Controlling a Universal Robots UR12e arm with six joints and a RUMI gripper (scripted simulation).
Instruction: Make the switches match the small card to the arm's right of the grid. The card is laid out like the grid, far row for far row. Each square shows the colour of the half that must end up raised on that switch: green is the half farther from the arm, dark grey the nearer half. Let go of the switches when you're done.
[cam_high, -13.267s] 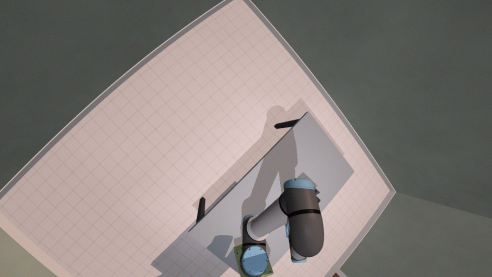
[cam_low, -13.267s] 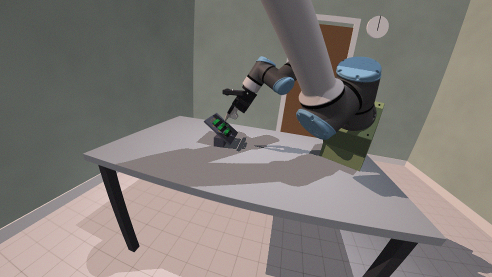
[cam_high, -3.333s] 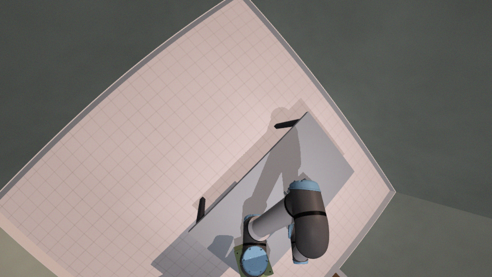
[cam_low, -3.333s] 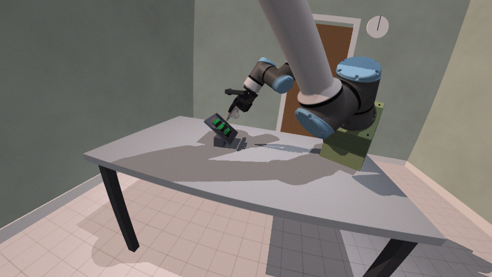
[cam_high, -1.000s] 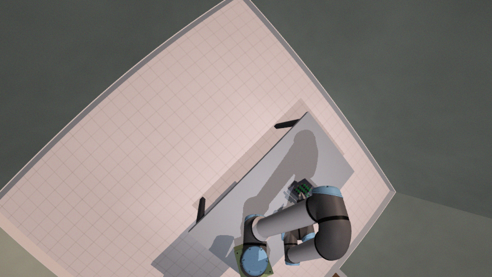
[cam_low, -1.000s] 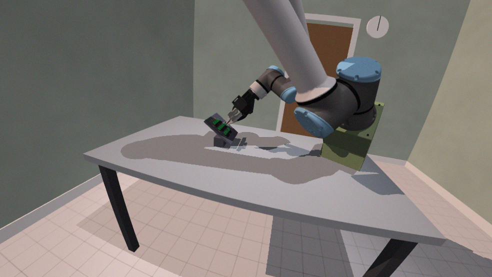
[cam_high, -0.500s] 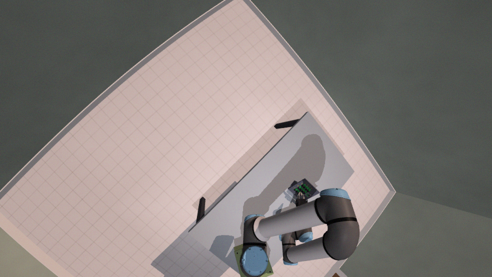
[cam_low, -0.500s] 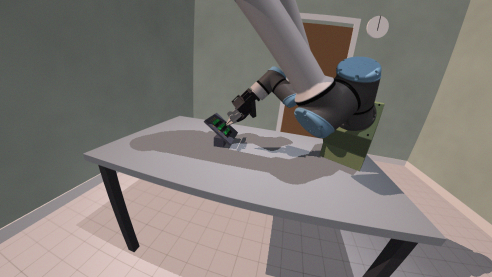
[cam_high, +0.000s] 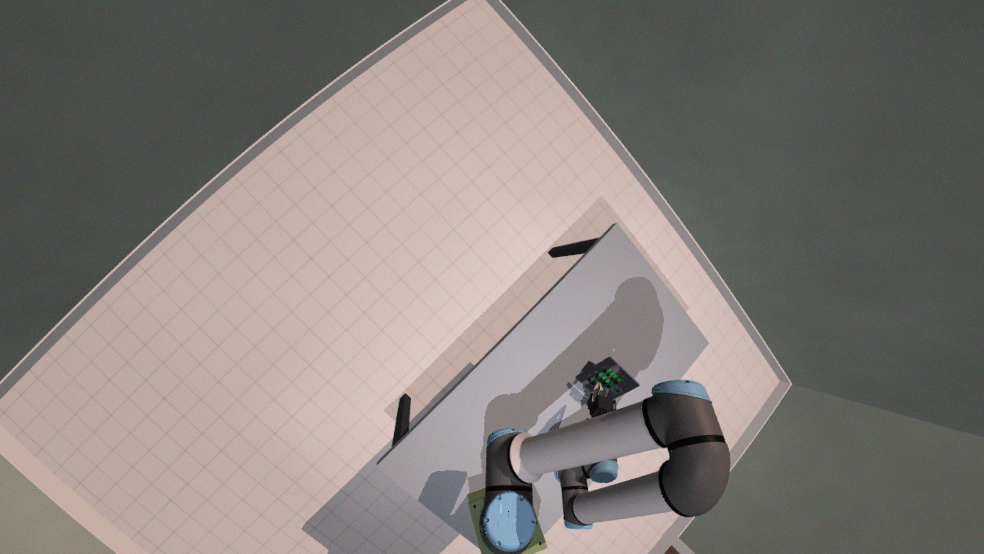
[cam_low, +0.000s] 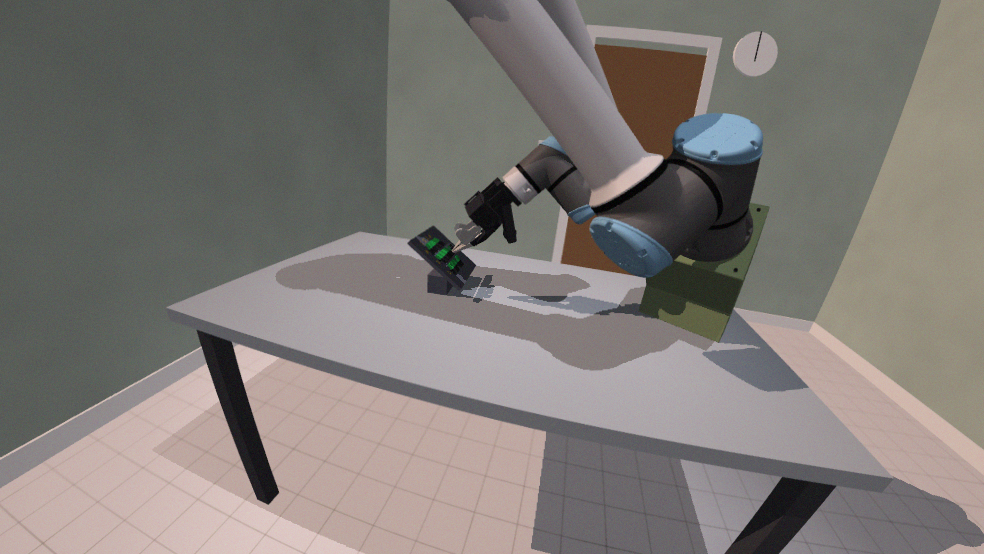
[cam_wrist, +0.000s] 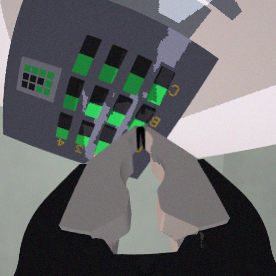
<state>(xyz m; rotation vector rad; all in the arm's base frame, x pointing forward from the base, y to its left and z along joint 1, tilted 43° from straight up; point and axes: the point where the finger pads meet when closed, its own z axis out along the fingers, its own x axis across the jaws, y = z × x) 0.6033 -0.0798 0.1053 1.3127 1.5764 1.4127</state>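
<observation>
1. The pincer (cam_high: 599, 389) (cam_low: 455, 249) (cam_wrist: 140, 128) is shut, tips together, with nothing in its grip.
2. Its tips are at the switches (cam_high: 606, 377) (cam_low: 442, 253) (cam_wrist: 112, 64), near the letter B (I can't tell if they touch one).
3. The switches sit in three rows of four, each part green and part dark. Which halves stick up is too hard to see.
4. The card (cam_wrist: 39, 79) is on the same board (cam_high: 627, 382) (cam_low: 466, 269) (cam_wrist: 45, 115), beside the switches. It has one row all green, one with three dark squares and one green, and one with two of each.
5. The board leans on a little dark block (cam_low: 437, 280) on the table (cam_high: 530, 364) (cam_low: 413, 357).
6. The big arm (cam_high: 592, 437) (cam_low: 550, 89) bends over the table from its green stand (cam_high: 475, 501) (cam_low: 688, 292).
7. Behind are a brown door (cam_low: 647, 89) and a round clock (cam_low: 755, 53).
</observation>
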